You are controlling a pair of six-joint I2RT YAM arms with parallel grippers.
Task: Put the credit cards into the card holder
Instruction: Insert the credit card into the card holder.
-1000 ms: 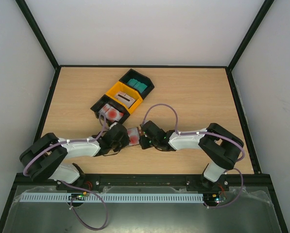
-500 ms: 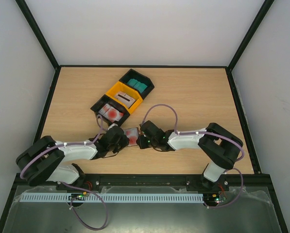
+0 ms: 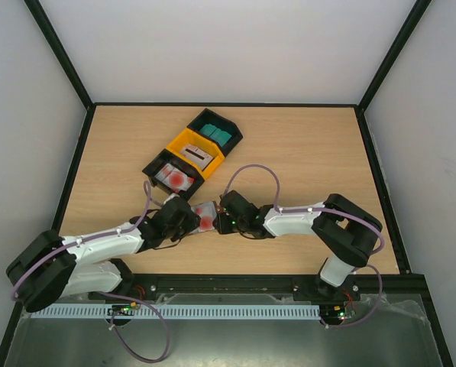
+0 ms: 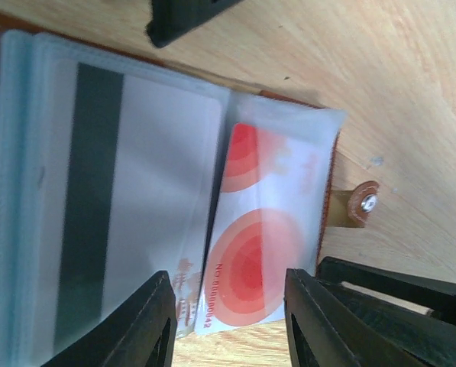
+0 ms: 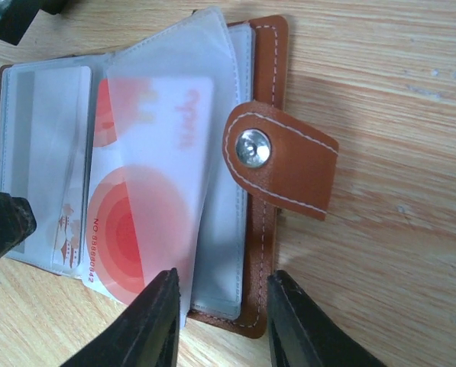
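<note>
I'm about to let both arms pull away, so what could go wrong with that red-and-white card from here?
1. The red-and-white card sits skewed, its left side poking out of the clear sleeve; with the left end effector open, it may slip out.
2. The right end effector, open, straddles the card holder at its edge and could drag it when retreating.

The card holder (image 3: 205, 215) is boxed in on two sides, with the left gripper (image 3: 179, 218) above its left part and the right gripper (image 3: 229, 217) against its right, both with jaws parted, so only the far and near sides offer a way in. A slanting row of three bins (image 3: 183, 143) stands just beyond the left gripper. The right half of the table (image 3: 319, 153) is bare wood with room to pass.
</note>
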